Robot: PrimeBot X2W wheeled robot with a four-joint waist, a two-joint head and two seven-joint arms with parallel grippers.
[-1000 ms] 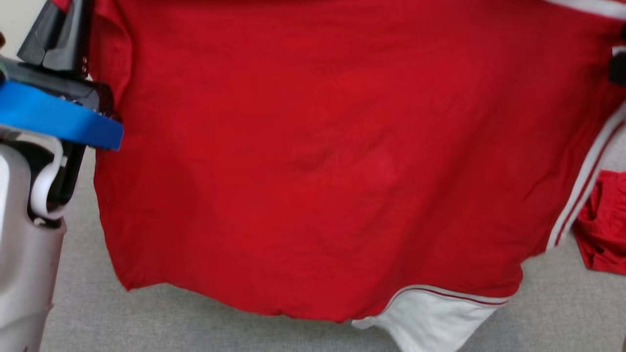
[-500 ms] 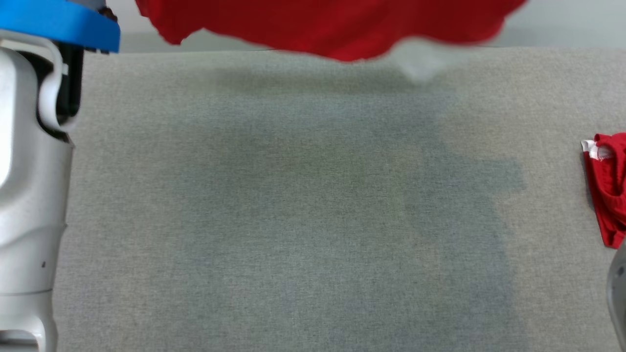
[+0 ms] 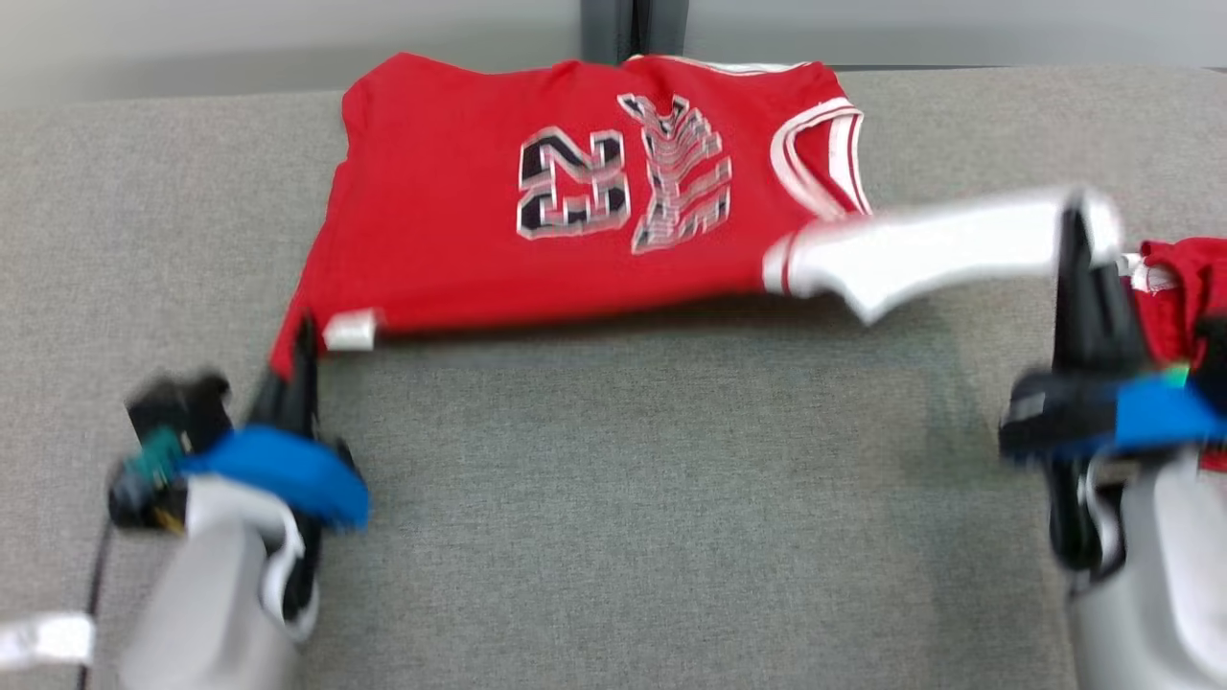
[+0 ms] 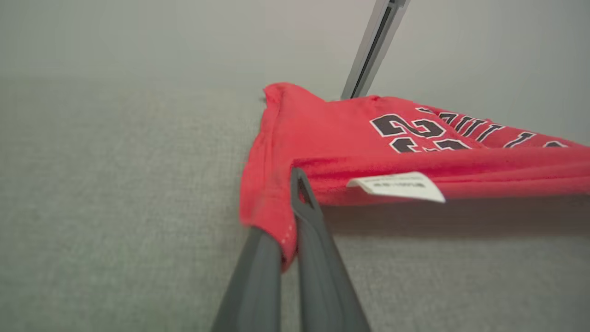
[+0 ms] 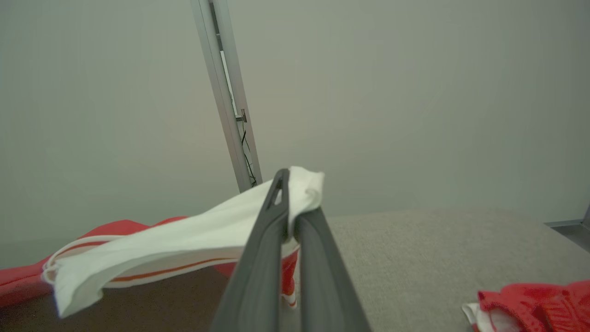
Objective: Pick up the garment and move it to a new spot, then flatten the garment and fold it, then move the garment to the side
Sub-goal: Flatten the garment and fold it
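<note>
Jersey was hanging across the head cam a second ago; now it's cast out on the table, print up. Left gripper jaws pinch the red hem corner, right gripper jaws the white trim. Near edge airborne: flattening underway.

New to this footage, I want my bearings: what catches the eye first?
A red jersey, number showing, spreads across the far half of the grey table. The left gripper pinches its near red corner, the right gripper its white corner, lifted. Another red garment lies at the right edge.
</note>
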